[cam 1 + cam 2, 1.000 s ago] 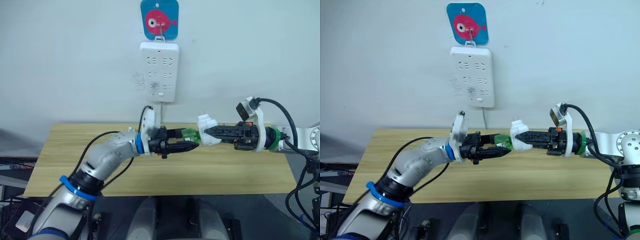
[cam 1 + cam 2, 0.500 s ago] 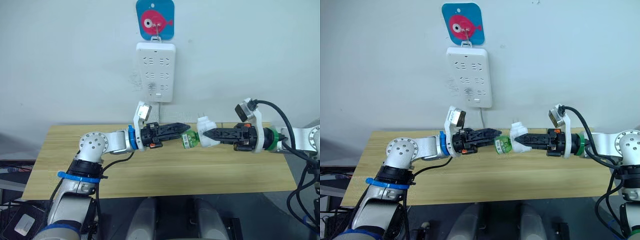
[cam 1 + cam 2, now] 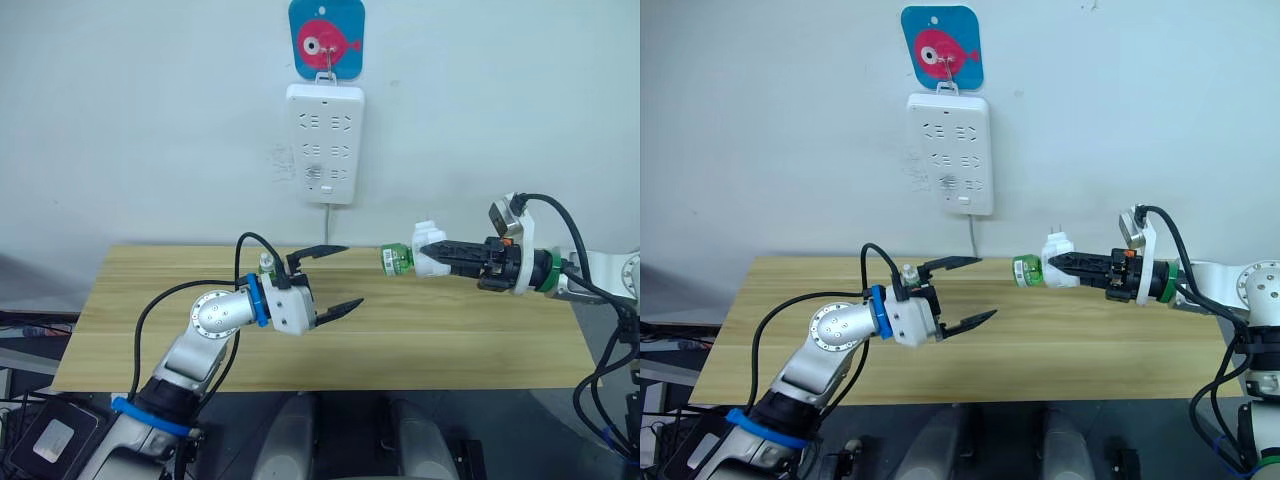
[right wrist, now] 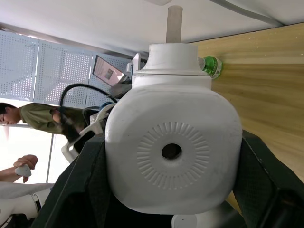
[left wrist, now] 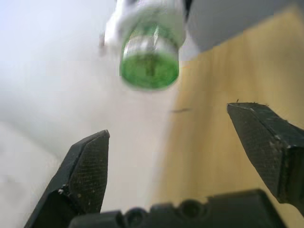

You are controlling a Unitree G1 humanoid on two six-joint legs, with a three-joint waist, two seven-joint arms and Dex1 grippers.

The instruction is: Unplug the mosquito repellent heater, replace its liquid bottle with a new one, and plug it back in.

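Nearest the camera, the left gripper (image 3: 338, 276) is held well above the wooden table (image 3: 480, 335) with its two black fingers spread wide and nothing between them. Half a second ago it was level with the heater, its fingertips at the green bottle; it has since pulled back toward the body and dropped, so the two grippers are now well apart.

Further out, the right gripper (image 3: 447, 254) is clamped on the mosquito repellent heater (image 3: 430, 247), held in the air above the far part of the table, unplugged. The green liquid bottle (image 3: 396, 259) is seated in the heater and points toward the left arm.

Judgement: the bottle is in the heater and the left hand has let go; what remains is for the left hand to turn the bottle further, then the plug-in at the white power strip (image 3: 325, 143) on the wall, which hangs under a blue fish hook plate (image 3: 326, 37).

View differences: the left wrist view looks straight at the bottle's green base (image 5: 149, 71) in the gap between the open fingers. The right wrist view shows the heater's round vent face (image 4: 172, 151), squeezed between both pads, a second green bottle (image 4: 210, 65) standing on the table beyond, and a person (image 4: 42, 121) in the background
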